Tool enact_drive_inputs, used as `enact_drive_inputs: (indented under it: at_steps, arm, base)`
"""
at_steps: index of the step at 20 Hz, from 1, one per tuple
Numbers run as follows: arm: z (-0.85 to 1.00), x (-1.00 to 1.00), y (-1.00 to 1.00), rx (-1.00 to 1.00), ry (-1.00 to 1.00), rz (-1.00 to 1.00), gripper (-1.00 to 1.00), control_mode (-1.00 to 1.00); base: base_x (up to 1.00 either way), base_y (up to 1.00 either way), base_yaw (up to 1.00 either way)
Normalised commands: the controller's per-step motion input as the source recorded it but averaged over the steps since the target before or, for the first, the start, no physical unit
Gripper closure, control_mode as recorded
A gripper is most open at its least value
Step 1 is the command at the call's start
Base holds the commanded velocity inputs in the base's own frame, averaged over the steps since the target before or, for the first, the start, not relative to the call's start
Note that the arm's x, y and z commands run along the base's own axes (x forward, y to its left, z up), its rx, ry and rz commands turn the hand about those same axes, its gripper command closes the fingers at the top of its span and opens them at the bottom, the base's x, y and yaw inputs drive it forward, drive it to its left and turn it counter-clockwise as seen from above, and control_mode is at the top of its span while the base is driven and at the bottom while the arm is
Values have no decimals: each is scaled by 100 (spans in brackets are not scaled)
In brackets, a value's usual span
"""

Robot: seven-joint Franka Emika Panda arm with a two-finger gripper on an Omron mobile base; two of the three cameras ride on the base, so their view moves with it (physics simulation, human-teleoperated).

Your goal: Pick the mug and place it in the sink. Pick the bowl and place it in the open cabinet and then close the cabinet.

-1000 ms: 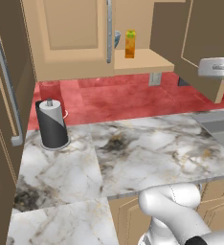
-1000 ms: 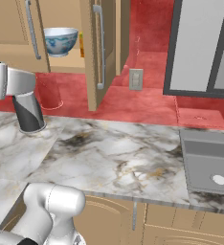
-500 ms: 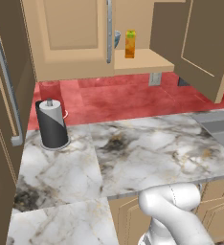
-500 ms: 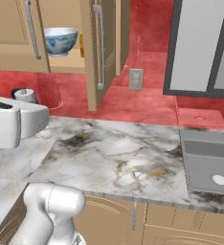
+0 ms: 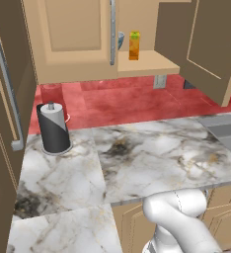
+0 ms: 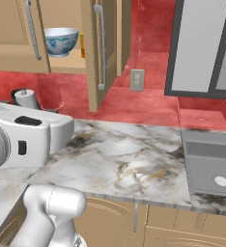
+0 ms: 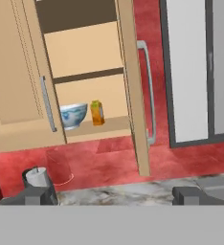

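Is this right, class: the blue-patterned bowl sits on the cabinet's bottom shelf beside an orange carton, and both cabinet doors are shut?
Not quite. The bowl does sit on the cabinet bottom shelf beside the orange carton, but the doors are not both shut: the right door stands swung open, edge-on to the camera. The hand view shows this, as does the right base view.

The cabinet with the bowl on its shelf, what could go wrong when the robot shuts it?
1. The right door stands edge-on toward the arm, so a push might glance off it.
2. The orange carton sits back from the shelf's front edge; a swinging door could perhaps still jar it.
3. The bowl sits close to the front, behind the left door, and might get bumped.
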Motion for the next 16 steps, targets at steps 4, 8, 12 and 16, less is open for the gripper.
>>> enact_drive_inputs:
  at_steps: [4,8,12,16]
  arm:
    - [0,0,-48,0,0,3,-100,-100]
    - [0,0,-52,0,0,6,-100,-100]
    - [0,0,-47,0,0,7,-100,-100]
    - [0,0,-37,0,-1,9,-100,-100]
  base:
    - [0,0,0]
    - [0,0,0]
    - [0,0,0]
    - [0,0,0]
